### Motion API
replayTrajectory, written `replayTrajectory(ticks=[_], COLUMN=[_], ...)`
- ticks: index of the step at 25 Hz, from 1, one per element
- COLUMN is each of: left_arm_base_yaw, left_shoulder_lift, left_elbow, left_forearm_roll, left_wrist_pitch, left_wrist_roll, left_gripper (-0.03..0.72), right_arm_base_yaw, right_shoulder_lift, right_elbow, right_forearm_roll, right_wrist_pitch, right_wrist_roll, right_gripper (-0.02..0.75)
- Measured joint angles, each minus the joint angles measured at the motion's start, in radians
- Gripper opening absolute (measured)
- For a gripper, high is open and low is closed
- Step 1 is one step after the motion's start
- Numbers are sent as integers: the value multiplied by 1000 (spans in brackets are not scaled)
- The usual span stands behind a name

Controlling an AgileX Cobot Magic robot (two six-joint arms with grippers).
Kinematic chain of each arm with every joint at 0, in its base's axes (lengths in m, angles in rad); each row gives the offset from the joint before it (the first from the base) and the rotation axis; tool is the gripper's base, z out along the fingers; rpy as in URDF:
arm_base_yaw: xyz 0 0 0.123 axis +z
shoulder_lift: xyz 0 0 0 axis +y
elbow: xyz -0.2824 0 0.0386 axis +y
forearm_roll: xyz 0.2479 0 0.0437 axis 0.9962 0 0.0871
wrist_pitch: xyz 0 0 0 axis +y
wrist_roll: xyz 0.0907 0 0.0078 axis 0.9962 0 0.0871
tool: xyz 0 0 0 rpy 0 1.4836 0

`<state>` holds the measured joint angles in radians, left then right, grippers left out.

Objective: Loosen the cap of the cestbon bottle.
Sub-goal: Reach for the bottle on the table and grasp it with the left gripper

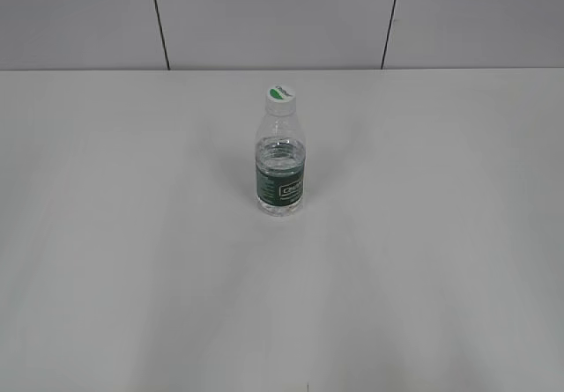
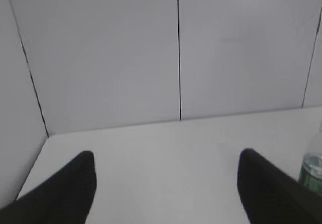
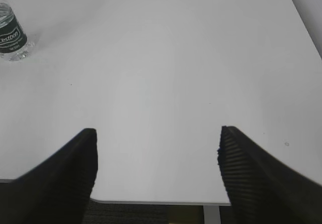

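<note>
The cestbon bottle [image 1: 280, 167] stands upright in the middle of the white table, clear plastic with a dark green label band. Its white cap [image 1: 280, 96] with a green mark sits on the neck. Neither arm shows in the exterior view. My left gripper [image 2: 166, 166] is open and empty, with part of the bottle [image 2: 313, 169] at the right edge of the left wrist view. My right gripper [image 3: 157, 146] is open and empty above the table's front edge, with the lower bottle [image 3: 12, 38] far off at the upper left of the right wrist view.
The white table [image 1: 132, 260] runs back to a grey panelled wall [image 1: 264, 13]. The table's front edge and a table leg [image 3: 211, 214] show below the right gripper. A side wall panel [image 2: 15, 133] stands left of the left gripper.
</note>
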<state>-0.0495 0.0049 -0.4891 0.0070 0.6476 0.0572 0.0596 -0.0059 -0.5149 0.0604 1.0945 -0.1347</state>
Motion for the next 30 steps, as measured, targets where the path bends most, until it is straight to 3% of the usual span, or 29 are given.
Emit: replayTrajectory(ticks=[10,15,26,30], left_arm_base_yaw=[0,0,0,0], left_shoulder_lift=[279,499,1041,1180], left_elbow=[167,179,179,179], left_forearm_roll=[0,0,9,17], left_wrist_pitch=[-519,-693,-1328,-1460], left_wrist_roll=[0,0,0,0], left_gripper=[527,527,527,527], right_arm_base_yaw=[0,0,0,0], right_shoulder_lift=[0,0,0,0], right_elbow=[0,0,0,0], right_forearm_roll=[0,0,0,0], right_wrist_pitch=[0,0,0,0], right_wrist_roll=[0,0,0,0], right_gripper=[569,569,569,569])
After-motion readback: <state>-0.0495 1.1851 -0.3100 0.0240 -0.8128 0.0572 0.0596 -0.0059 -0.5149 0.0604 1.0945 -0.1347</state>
